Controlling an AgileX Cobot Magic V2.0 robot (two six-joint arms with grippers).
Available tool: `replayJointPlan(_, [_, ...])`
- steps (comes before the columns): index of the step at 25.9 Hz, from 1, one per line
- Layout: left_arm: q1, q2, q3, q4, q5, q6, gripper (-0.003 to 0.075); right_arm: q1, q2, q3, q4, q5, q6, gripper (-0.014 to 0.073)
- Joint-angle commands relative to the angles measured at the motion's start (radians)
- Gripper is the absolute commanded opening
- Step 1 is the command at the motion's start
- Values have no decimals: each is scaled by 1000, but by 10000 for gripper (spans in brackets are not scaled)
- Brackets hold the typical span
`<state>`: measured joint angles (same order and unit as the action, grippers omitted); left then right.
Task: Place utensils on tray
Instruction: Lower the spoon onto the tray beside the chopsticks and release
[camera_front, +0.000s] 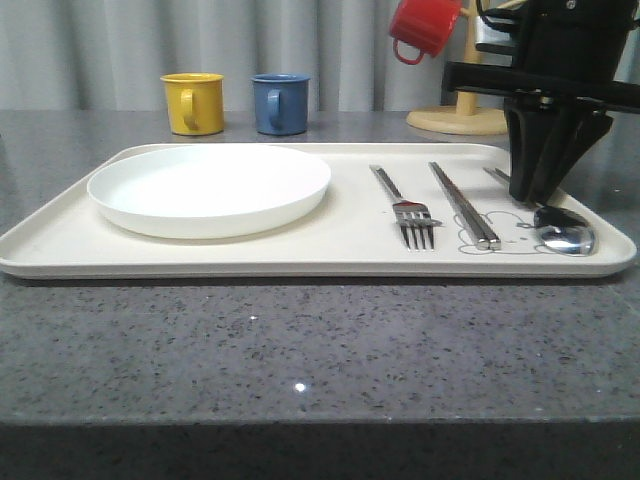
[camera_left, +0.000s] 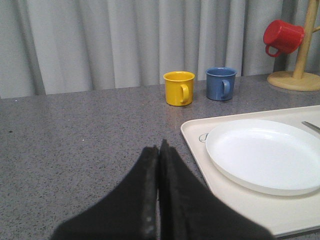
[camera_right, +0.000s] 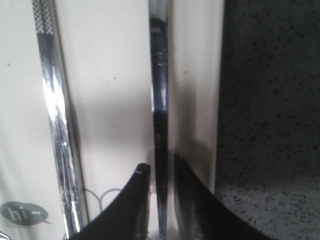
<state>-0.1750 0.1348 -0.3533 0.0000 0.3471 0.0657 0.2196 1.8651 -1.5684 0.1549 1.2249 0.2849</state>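
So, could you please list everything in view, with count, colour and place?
tray: one, cream, on the grey table.
plate: one, white, left part of the tray.
fork: one, silver, on the tray right of the plate.
chopsticks: one pair, silver, right of the fork.
spoon: one, silver, at the tray's right end.
mugs: yellow and blue behind the tray; red on the wooden stand.
curtain: grey, behind.
left claw: black, shut, over the table.
right claw: black, straddling the spoon handle.
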Motion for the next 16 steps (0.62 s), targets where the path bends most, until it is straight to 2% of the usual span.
replayJointPlan(1, [-1,11,-26,0,-83,-7,-19,-3,-75,-31,5,-5,-10,210])
replayJointPlan(10, [-1,11,-26,0,-83,-7,-19,-3,-267,-32,-54,-17,-61,195])
replayJointPlan(16, [-1,11,-26,0,-83,-7,-19,-3,-398,-30,-145,32,-130,53])
